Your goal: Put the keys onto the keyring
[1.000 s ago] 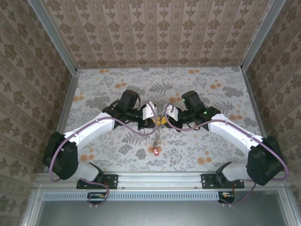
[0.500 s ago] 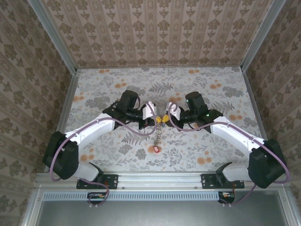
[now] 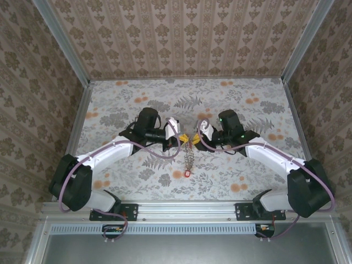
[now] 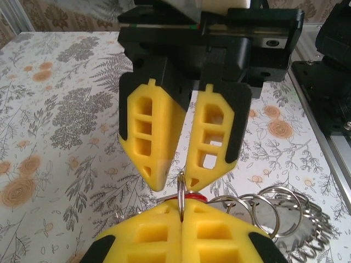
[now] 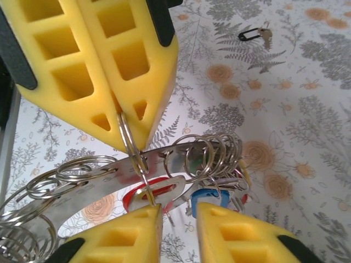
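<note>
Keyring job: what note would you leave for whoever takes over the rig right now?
Left pincer: shut on a small thin metal split ring of the bunch.
Right pincer: open, facing it.
Large thin metal keyring, small grey metal keys already on it, hangs from that ring.
Left to do: a loose grey key with black tag lies on the floral table, unthreaded.

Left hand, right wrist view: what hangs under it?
The left hand pinches a small ring; the keyring hangs below, with a red key tag. Anything behind its rings is covered.
</note>
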